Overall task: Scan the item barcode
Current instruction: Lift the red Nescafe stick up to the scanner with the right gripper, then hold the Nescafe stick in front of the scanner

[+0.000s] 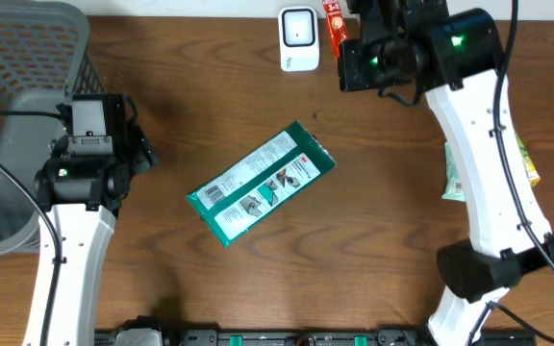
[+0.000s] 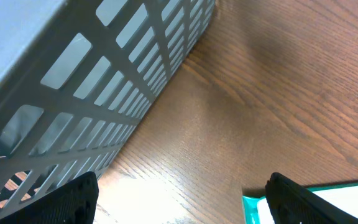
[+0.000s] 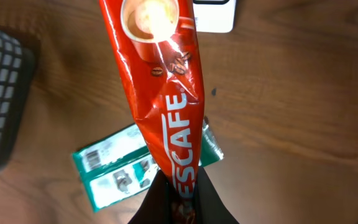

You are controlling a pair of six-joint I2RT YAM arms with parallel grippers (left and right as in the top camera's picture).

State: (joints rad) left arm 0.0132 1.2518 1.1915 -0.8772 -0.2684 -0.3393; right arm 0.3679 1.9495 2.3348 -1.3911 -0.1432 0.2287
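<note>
A red Nescafe sachet hangs pinched between the shut fingers of my right gripper, its free end reaching toward the white scanner. In the overhead view the sachet sits just right of the scanner at the table's far edge, with my right gripper on it. No barcode shows on the sachet. My left gripper stands wide open over bare wood, nothing between its fingers; overhead shows it beside the basket.
A green and white packet with a printed barcode lies flat mid-table, its corner by my left finger. A grey mesh basket fills the far left. Two packets lie at the right behind the right arm.
</note>
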